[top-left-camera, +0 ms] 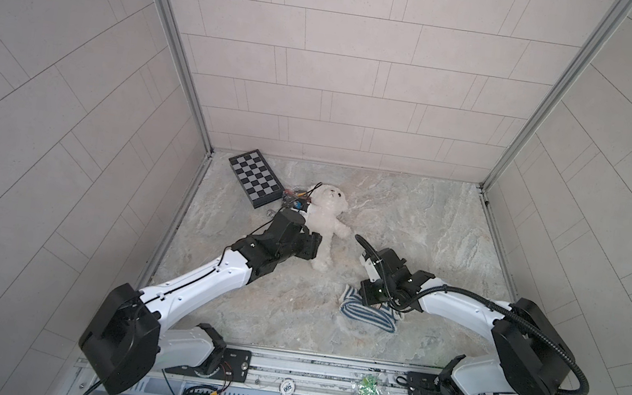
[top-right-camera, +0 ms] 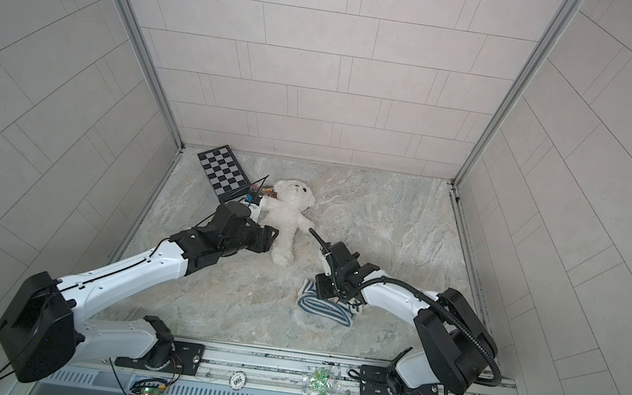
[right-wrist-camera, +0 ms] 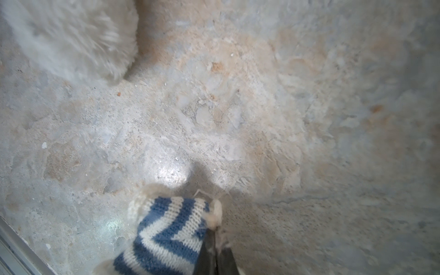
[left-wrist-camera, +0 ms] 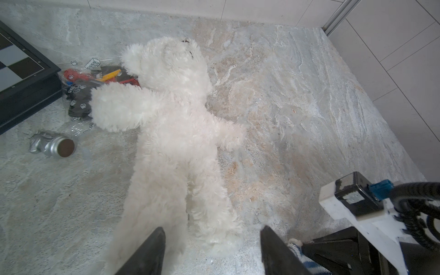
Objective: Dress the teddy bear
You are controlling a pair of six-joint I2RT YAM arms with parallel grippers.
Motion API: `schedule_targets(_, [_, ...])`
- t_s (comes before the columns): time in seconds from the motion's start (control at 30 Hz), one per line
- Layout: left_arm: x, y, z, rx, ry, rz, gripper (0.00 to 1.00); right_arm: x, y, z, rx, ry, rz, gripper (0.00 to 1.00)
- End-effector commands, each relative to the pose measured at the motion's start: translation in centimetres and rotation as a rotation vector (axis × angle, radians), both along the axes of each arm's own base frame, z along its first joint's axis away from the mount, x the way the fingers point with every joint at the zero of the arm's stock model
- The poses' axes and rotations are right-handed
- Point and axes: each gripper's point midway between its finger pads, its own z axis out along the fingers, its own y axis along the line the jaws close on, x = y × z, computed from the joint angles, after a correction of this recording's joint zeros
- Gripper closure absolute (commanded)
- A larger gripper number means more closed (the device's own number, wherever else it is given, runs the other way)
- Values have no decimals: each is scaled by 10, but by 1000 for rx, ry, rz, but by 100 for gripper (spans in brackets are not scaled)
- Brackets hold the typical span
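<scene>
The bear (top-left-camera: 325, 225) lies flat at 11 o'clock. The left claw (left-wrist-camera: 212, 229) hovers apart over its legs; the right claw (right-wrist-camera: 214, 238) pinches the shirt (right-wrist-camera: 164, 233), at 5 o'clock, likely to lift it

White teddy bear (left-wrist-camera: 176, 123) face-up on the marbled table (left-wrist-camera: 297, 107), feet near the wide-apart jaws of the left pincer (left-wrist-camera: 212, 229)

The left arm (top-left-camera: 202, 279) and right arm (top-left-camera: 458, 311) share white link shells dotted with small dark screws and bulky black joint housings, a ribbed black conduit (top-left-camera: 586, 385) loops along the right arm, and the left gripper (left-wrist-camera: 212, 228) ends in tapered black fingers (left-wrist-camera: 147, 254).
</scene>
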Motion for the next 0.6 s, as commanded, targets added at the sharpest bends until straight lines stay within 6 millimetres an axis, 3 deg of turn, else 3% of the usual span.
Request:
schedule_targets(0.0, [-2, 5, 5, 4, -16, 0, 34, 9, -7, 8, -8, -46, -24, 100])
schedule_targets(0.4, [0, -8, 3, -15, 15, -42, 34, 73, -37, 30, -65, -135, -110, 100])
schedule_targets(0.57, [3, -16, 0, -12, 34, -59, 33, 95, -42, 24, -74, -118, -108, 100])
